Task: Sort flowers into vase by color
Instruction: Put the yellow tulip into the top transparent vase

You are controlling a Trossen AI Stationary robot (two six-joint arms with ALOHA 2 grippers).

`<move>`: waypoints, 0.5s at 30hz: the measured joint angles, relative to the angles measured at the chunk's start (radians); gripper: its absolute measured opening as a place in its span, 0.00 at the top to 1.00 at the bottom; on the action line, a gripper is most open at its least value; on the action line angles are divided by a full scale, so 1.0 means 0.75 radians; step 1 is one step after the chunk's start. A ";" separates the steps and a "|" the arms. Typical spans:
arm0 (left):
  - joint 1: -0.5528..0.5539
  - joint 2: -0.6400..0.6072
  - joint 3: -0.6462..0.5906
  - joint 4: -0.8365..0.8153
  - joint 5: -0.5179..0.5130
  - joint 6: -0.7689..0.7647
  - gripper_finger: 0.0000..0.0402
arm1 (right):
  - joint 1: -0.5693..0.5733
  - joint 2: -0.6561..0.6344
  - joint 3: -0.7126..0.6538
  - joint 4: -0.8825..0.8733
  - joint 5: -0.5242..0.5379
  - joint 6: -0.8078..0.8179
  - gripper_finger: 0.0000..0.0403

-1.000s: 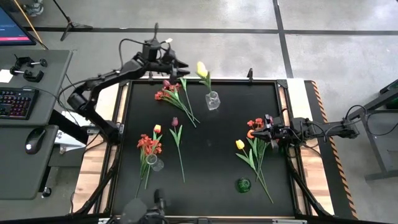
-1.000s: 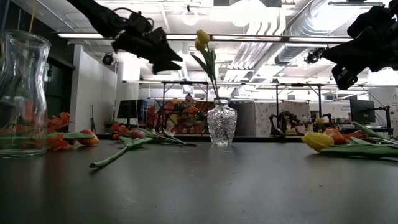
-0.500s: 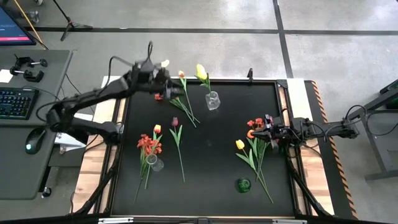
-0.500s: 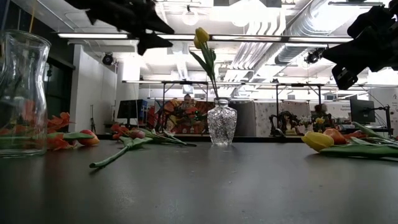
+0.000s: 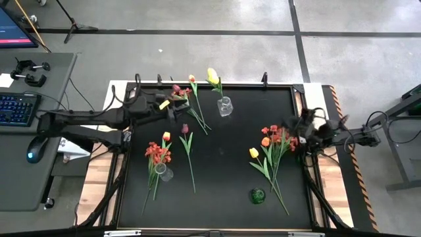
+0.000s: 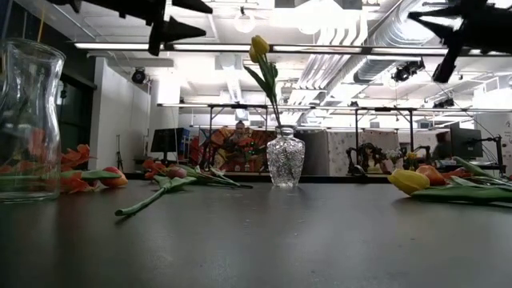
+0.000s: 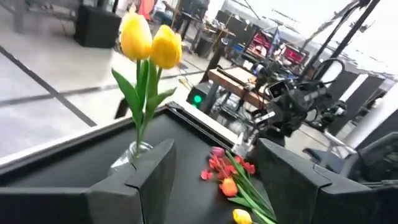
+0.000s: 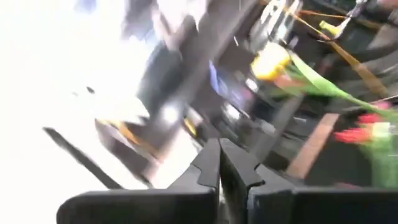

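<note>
Red and maroon flowers (image 5: 186, 105) lying just beside left gripper (image 5: 172, 106), fingers spread and empty, stems running toward table middle. Right gripper (image 5: 294, 126), pressed together, near red and yellow bunch (image 5: 271, 148).

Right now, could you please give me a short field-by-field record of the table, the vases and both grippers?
clear vase at far edge: holds yellow tulips
clear vase at near left: empty, red-orange flowers lying beside it
green vase: near right, no flowers visible in it
loose bunch, right: red, orange, yellow heads, lying flat
loose bunch, far left: lying flat
left gripper: open, empty, above far-left bunch
right gripper: shut, empty, beside right bunch
</note>
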 joint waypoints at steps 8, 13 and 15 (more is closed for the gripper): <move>0.020 -0.001 0.013 0.017 -0.016 0.086 0.47 | 0.003 0.239 0.068 0.303 -0.011 0.056 1.00; 0.059 -0.001 0.013 0.017 0.037 0.097 0.47 | 0.042 0.690 0.431 0.138 -0.350 -0.047 1.00; 0.073 -0.002 0.013 0.015 0.105 0.102 0.47 | 0.056 0.857 0.595 -0.118 -0.502 -0.077 1.00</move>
